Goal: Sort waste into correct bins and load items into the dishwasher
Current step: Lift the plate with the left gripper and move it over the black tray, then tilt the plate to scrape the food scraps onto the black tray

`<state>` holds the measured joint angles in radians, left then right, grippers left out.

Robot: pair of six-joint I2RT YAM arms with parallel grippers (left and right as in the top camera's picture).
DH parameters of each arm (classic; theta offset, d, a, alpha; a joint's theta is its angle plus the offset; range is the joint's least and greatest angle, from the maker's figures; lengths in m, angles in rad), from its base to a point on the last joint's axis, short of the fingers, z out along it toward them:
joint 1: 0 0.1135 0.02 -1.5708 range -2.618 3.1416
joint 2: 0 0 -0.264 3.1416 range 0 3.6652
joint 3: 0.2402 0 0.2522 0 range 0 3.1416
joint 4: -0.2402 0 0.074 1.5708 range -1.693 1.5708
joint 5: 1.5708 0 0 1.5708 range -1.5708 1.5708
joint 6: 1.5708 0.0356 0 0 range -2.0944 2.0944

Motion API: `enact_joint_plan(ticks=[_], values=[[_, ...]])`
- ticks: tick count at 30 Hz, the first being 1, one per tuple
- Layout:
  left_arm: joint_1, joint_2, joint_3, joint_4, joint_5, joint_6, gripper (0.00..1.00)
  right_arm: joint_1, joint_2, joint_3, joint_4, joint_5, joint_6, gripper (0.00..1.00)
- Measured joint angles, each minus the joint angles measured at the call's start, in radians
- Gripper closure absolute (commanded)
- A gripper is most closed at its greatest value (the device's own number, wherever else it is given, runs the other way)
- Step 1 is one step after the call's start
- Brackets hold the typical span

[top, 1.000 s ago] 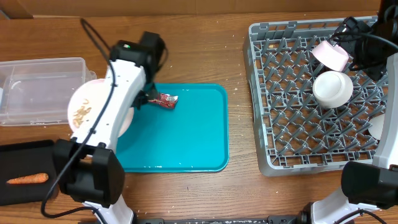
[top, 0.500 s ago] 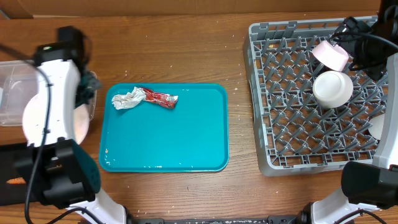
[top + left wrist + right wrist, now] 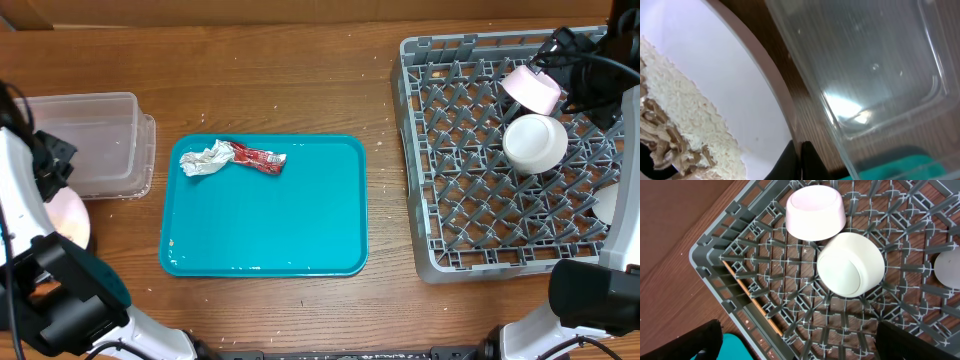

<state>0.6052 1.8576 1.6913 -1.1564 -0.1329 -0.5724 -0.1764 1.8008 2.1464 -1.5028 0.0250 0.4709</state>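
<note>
Left gripper (image 3: 799, 159): dark fingers clamped together on the rim of the flat plate (image 3: 715, 70), which is held at the desk's left edge. Flat plate: round, white with a pale-pink rim, carrying beige food scraps (image 3: 682, 137) on one side, a pale grainy layer with brown shreds on top. Clear tub (image 3: 95, 140): rectangular, rimmed and see-through, just beside the plate towards the desk's far left corner; whether the two touch cannot be told. Teal tray (image 3: 300, 220): at the middle of the desk, its far left corner bearing a crumpled white-silver paper wad (image 3: 204, 159) that touches a red crinkled wrapper (image 3: 258, 158). Right gripper (image 3: 797, 330): fingers spread wide with nothing between them, above the dish rack (image 3: 715, 255). Dish rack: grey, square, with a grid of upright pegs, at the desk's right edge. In its far right part sit a pale-pink bowl (image 3: 815, 211) and a white bowl (image 3: 850, 265), just beside each other, bases showing. A small white dish (image 3: 947, 267) is cut off by the frame. A thin wooden chopstick (image 3: 752, 302) lies low among the pegs.
</note>
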Motion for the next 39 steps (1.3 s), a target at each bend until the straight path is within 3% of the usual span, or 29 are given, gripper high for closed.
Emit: enact_joint_plan(ticks=[8, 27, 39], values=[[0.104, 0.000, -0.002, 0.115, 0.106, 0.075, 0.96, 0.000, 0.000, 0.000, 0.000, 0.000, 0.000, 0.00], [0.410, 0.000, -0.016, 0.134, 0.545, 0.137, 0.96, 0.000, 0.000, 0.000, 0.000, 0.000, 0.000, 0.00], [0.505, 0.000, -0.016, 0.140, 0.794, 0.138, 0.96, 0.000, 0.000, 0.000, 0.000, 0.000, 0.000, 0.00]])
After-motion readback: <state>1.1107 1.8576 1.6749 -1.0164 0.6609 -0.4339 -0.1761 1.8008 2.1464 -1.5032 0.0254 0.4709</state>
